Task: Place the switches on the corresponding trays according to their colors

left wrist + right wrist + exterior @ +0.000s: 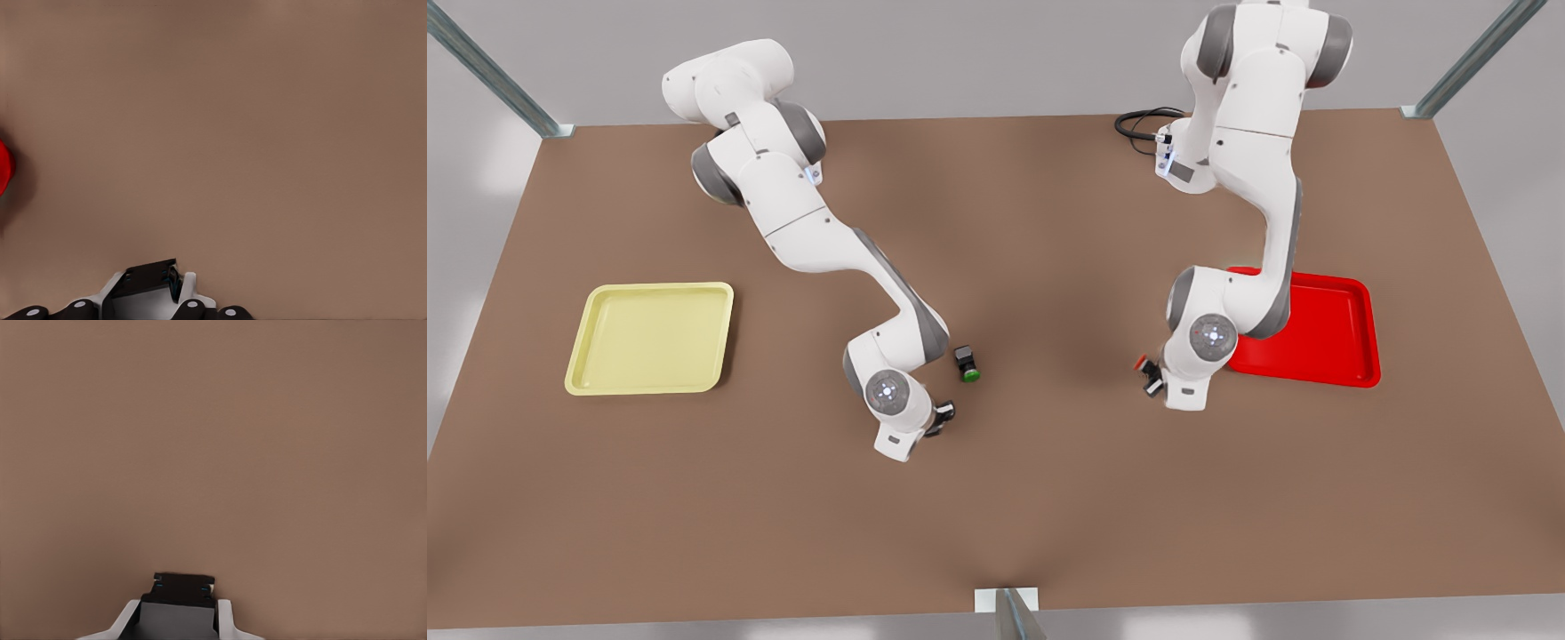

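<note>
Left tool [1154,378] clamped on red switch [1142,364], cap pointing away from red tray [1352,342] beside it. Right tool [941,416] grips dark switch [183,583], cap hidden from me. Green switch [967,364] sits close by.

On the table [996,533], front view, one tray [649,338] lies at 9 o'clock and the other tray [1325,342] at 3 o'clock; between them, one switch [183,581] in the right gripper [941,418] sits at 7 o'clock of a loose switch [967,363], and another switch [1141,363] in the left gripper [1152,380] sits at 9 o'clock of the other tray.

A brown table [1049,516] carried a pale yellow tray [649,338], a red tray [1334,342] and a green-capped switch [967,364].
</note>
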You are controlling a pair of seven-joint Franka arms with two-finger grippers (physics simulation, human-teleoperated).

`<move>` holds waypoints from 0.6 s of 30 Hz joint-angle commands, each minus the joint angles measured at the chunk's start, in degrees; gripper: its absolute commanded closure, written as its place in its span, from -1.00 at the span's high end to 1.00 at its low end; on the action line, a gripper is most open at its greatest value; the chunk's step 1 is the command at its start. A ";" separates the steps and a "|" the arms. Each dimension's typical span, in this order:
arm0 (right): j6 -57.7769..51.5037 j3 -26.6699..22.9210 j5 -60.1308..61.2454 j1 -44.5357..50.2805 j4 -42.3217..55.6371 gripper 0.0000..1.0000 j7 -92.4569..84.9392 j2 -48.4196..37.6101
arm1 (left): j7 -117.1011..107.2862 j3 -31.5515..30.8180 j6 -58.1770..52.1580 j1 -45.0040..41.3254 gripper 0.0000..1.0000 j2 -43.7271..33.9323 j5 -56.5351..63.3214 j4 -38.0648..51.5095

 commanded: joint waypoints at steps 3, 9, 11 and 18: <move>-0.27 -0.04 0.08 0.01 0.00 0.00 0.38 0.08 | 6.80 3.24 -0.31 -0.08 0.08 -2.21 0.05 -3.23; -0.71 -0.04 -0.09 -0.52 -0.17 -0.01 -0.41 -2.02 | 20.96 13.26 -0.31 -0.08 0.07 -9.68 6.47 -13.24; -2.56 0.05 -0.09 -0.96 -0.70 -0.01 -0.49 -4.22 | 23.77 16.33 -0.40 -0.08 0.08 -11.53 8.40 -15.97; -2.91 0.05 -5.37 -11.94 -26.62 -0.01 -11.38 -24.52 | 33.62 25.21 -0.40 0.28 1.00 -12.23 11.74 -19.75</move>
